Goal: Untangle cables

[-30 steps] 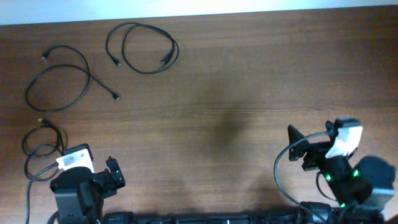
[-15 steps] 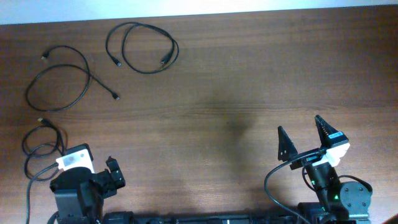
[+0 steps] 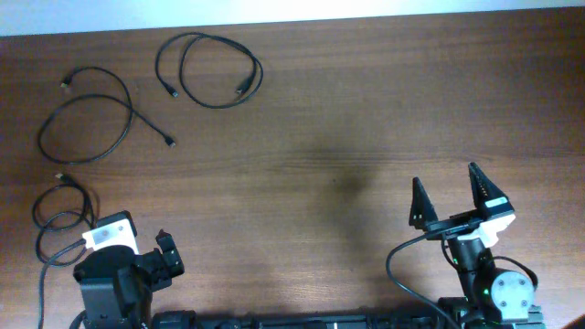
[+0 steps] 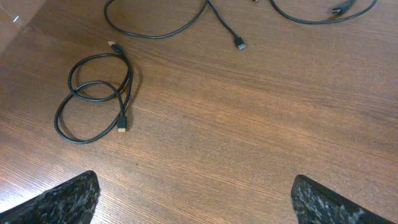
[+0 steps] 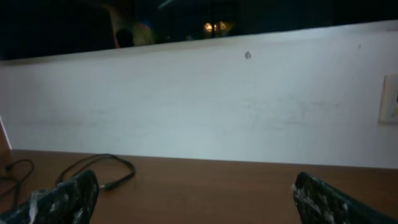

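The left pincer [image 4: 196, 198] and right pincer [image 3: 445, 189] both gape, empty. A careless sweep could drag the three separate cables [image 3: 134, 111] together.

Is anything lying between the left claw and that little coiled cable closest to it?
Nothing visible does. In the left wrist view, only bare wooden table lies between the open left gripper and the small coiled cable, which sits ahead of it and to the left. The cable lies flat, with no other object on or against it.
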